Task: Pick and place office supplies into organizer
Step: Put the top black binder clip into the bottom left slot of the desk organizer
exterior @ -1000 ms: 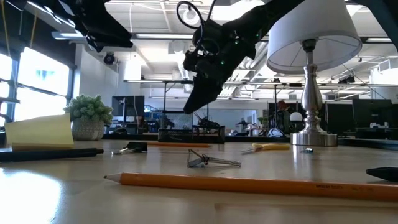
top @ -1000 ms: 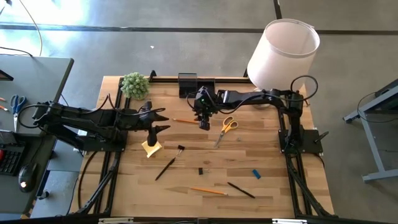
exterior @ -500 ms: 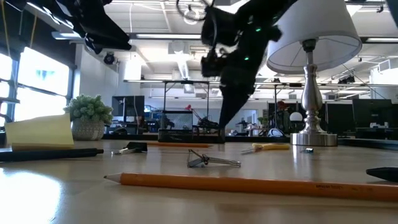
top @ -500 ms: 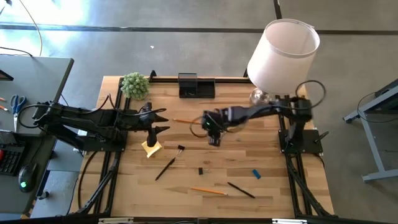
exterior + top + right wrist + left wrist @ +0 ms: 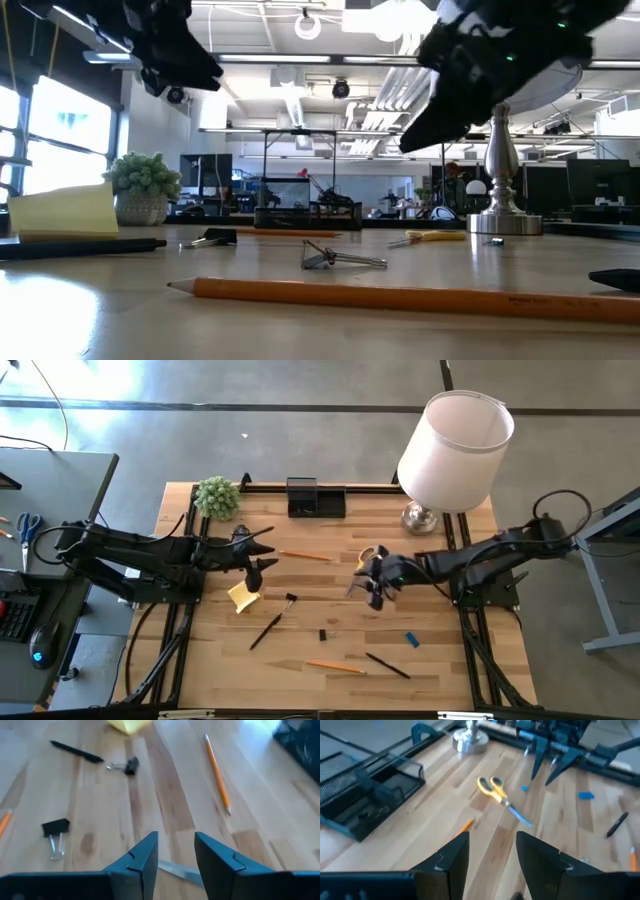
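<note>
The yellow-handled scissors (image 5: 368, 554) lie flat on the table right of centre, and also show in the left wrist view (image 5: 499, 799). My right gripper (image 5: 372, 592) hovers open just over them, one blade (image 5: 175, 869) showing below its fingers. My left gripper (image 5: 266, 552) hangs open at mid-left above the yellow sticky-note pad (image 5: 243, 596). The black organizer (image 5: 316, 498) stands at the far edge. Pencils (image 5: 305, 555) (image 5: 335, 667), pens (image 5: 265, 630) (image 5: 387, 665), a blue block (image 5: 411, 639) and black clips (image 5: 291, 600) (image 5: 323, 634) lie scattered on the wood.
A white-shaded lamp (image 5: 455, 440) stands at the far right corner, and a small green plant (image 5: 217, 497) at the far left. Bare wood lies between the scissors and the organizer.
My right gripper has swung away from the organizer at the far edge, toward the table's right and near side, and now hangs over the scissors, still open. My left gripper has rolled a little about its own line.
</note>
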You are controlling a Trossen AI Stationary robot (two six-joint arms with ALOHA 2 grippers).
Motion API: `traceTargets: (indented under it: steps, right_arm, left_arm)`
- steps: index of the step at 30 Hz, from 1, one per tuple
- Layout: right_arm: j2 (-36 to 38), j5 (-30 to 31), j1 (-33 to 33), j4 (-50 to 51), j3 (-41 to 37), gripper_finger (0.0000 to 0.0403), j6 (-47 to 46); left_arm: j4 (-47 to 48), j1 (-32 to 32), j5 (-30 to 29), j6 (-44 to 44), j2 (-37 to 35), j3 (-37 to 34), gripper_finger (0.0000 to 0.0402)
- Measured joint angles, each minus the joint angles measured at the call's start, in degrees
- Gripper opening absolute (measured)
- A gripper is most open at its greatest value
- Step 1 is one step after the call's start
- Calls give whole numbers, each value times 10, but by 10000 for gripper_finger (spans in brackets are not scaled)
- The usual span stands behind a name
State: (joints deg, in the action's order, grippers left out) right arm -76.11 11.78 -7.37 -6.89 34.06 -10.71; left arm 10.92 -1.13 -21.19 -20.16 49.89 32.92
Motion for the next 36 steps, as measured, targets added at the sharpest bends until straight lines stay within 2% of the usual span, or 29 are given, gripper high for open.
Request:
traceTargets:
  steps: [5,9,11,15,18,26,32,36]
  right_arm:
    - [9,57,-33,-110,-64,123,50]
    - [7,106,-34,-173,-95,123,99]
    - [7,134,-28,-198,-104,123,127]
    - [7,156,-9,-216,-110,123,162]
    - [7,157,1,-215,-110,123,171]
    - [7,156,4,-195,-110,123,201]
    - [7,152,4,-190,-110,123,198]
    - [7,132,4,-189,-110,123,184]
  left_arm:
    - [-13,1,1,-58,48,5,152]
    - [-28,13,-23,-149,133,4,152]
    - [-70,17,-30,-170,179,5,152]
    - [-78,16,3,-221,260,41,152]
    - [-16,17,28,-248,312,90,152]
    - [262,27,41,-331,422,247,152]
    - [281,55,92,-339,462,298,152]
    - [287,62,99,-354,484,308,152]
